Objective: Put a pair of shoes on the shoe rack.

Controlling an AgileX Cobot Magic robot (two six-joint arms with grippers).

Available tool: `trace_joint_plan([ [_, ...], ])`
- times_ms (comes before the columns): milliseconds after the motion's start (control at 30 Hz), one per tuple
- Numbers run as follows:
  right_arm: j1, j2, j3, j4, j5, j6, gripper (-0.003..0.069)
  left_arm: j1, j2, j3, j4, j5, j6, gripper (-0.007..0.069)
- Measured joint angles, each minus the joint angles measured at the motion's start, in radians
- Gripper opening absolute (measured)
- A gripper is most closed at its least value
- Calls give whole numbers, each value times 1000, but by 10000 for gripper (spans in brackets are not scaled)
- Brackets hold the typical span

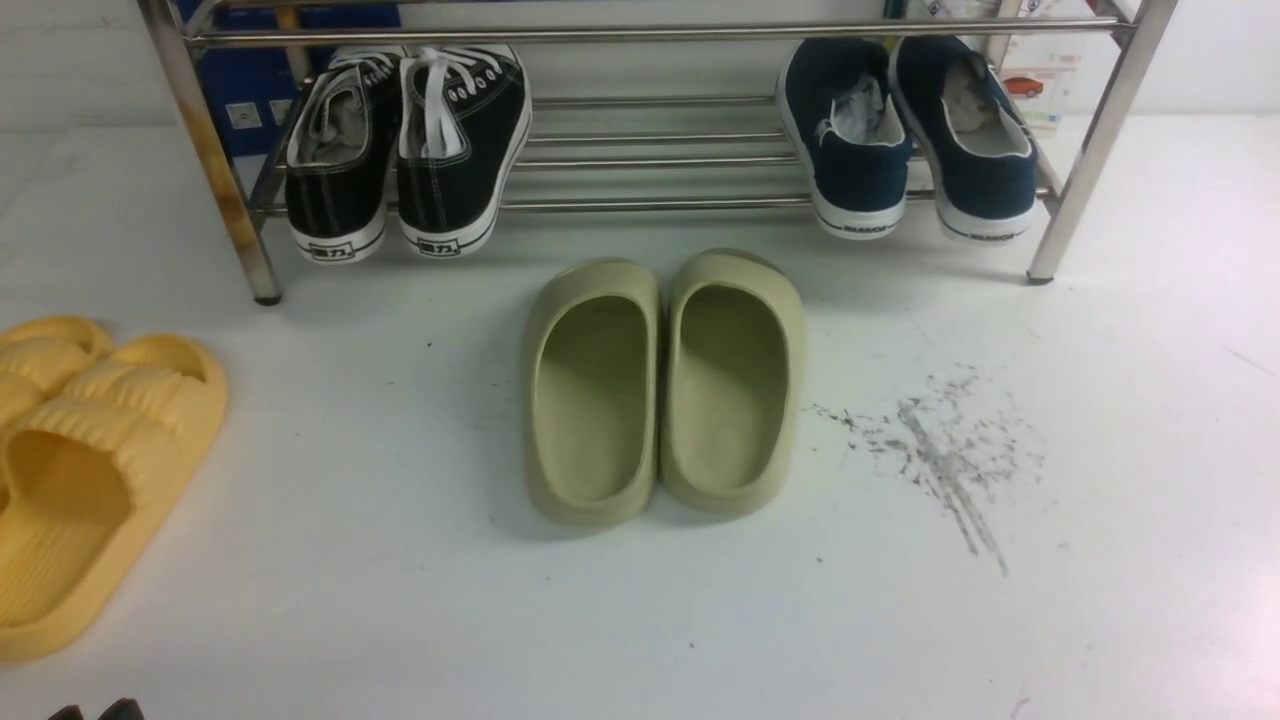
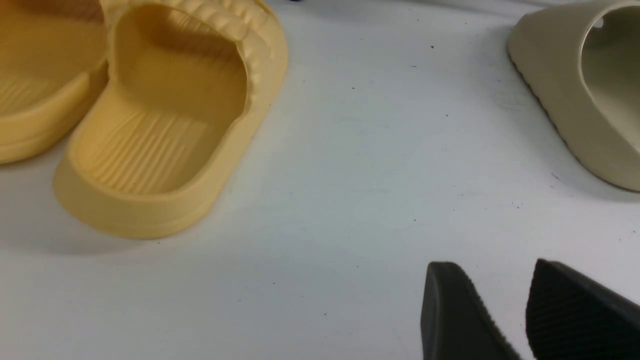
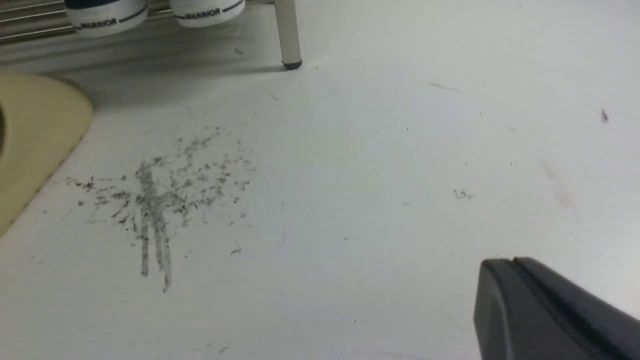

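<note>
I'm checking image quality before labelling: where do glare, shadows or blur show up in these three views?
Front view: a bright pinkish washout at the lower right of the white floor, and glints along the shoe rack tubes. Left wrist view: the yellow slide throws a soft shadow; the left gripper fingers look soft. Right wrist view: the rack's shadow lies across the floor, and the right gripper is blurred.

Navy shoes with white soles; silver rack; black sneakers, white laces; olive slides; yellow ribbed slides; grey-scuffed white floor.
</note>
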Motion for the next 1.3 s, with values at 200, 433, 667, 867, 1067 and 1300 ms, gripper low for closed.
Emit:
trace_joint_plan([
  [200,0,-1,-7,-4,49,7,-3,0,0,0,0,0,0,239],
  [433,0,-1,-10,13,63,10,-3,0,0,0,0,0,0,239],
  [667,0,-1,-11,15,62,10,-1,0,0,0,0,0,0,239],
  [867,0,-1,-11,15,62,10,4,0,0,0,0,0,0,239],
  [1067,0,-1,-11,15,62,11,7,0,0,0,0,0,0,239],
  [1300,0,-1,-11,15,62,11,13,0,0,0,0,0,0,239],
])
